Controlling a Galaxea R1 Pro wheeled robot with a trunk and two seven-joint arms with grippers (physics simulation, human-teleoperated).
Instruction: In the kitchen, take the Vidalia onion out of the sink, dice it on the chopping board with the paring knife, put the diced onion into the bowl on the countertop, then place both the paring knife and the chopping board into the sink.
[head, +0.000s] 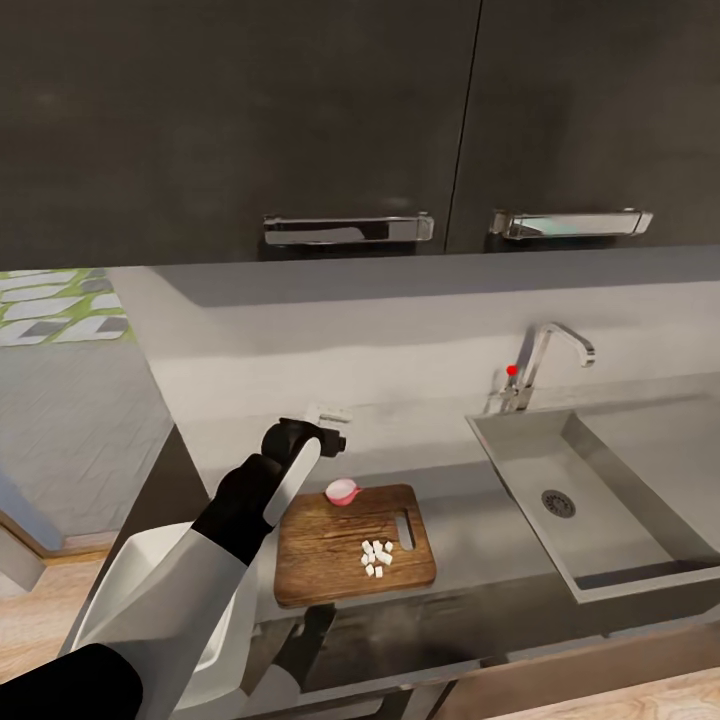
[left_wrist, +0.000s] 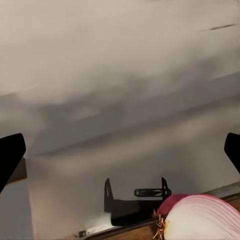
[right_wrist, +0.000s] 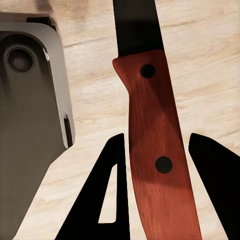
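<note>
Head view: the board (head: 340, 545) lies on the desk (head: 470, 520) left of the sink (head: 600, 490); dice (head: 377, 557) sit on its right half, an onion (head: 342, 491) piece at its far edge.
Left arm: reaches up from the lower left, bent, with the left tool (head: 322, 432) hanging just behind and above the onion piece.
Left wrist view: dark fingertips (left_wrist: 11, 156) stand wide apart at either edge, nothing between them; the onion (left_wrist: 202, 220) is close below on the board's edge (left_wrist: 125, 233).
Right wrist view: right tool (right_wrist: 156, 165) is clamped on the knife (right_wrist: 152, 145) by its red handle (blade pointing away over wood floor).
Step in hand: probably reaching for the onion piece at the board's far edge; come down squarely over it, close gently.
</note>
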